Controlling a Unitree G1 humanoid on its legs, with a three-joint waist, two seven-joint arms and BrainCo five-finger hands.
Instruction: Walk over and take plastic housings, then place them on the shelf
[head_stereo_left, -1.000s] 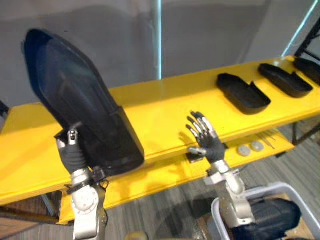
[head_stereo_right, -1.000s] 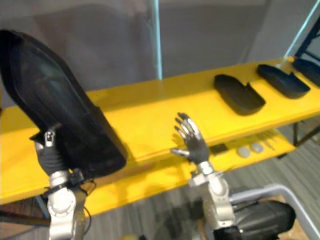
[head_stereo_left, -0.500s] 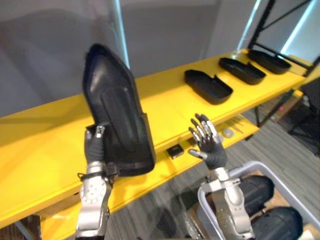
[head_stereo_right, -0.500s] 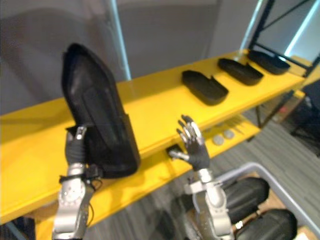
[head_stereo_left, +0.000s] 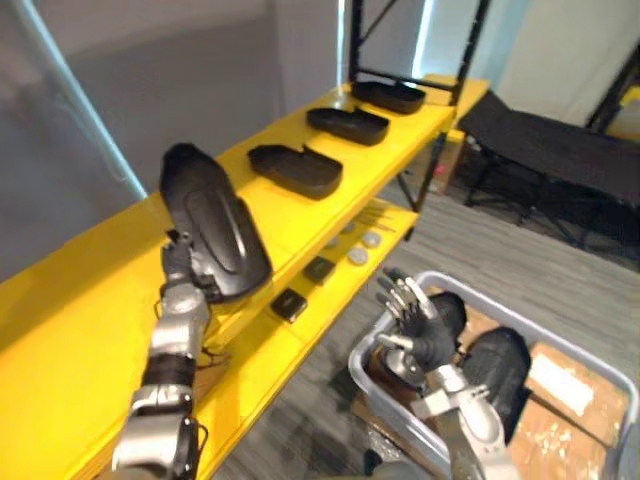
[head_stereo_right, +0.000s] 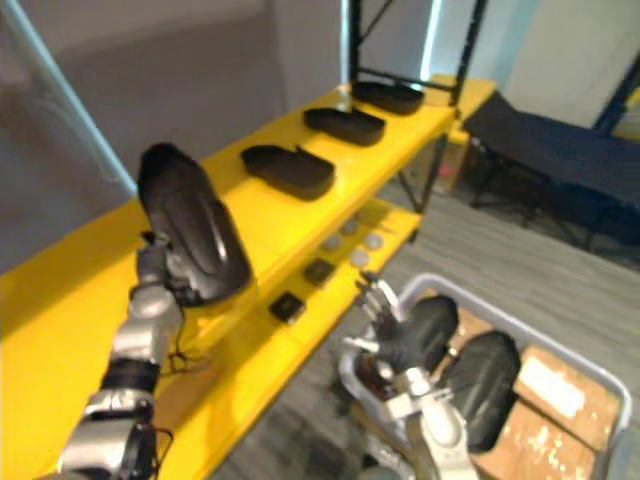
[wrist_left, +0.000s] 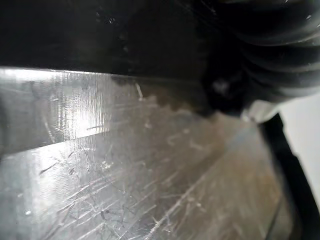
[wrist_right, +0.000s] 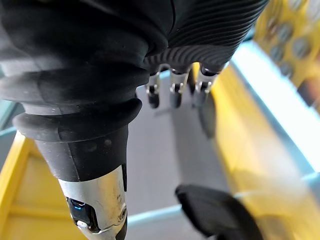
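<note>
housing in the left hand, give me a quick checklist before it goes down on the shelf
1. Is the held housing up off the shelf in the left hand: ok.
2. Is the grip firm: ok, the hand is closed on the housing's edge.
3. Is there bare shelf beside it to land on: ok.
4. Is it clear of the nearest placed housing: ok, well apart.
5. Is it turned flat like the placed ones: not ok, it stands on end, tilted.
6. Is the right hand out of the way: ok, open and low, off the shelf.
</note>
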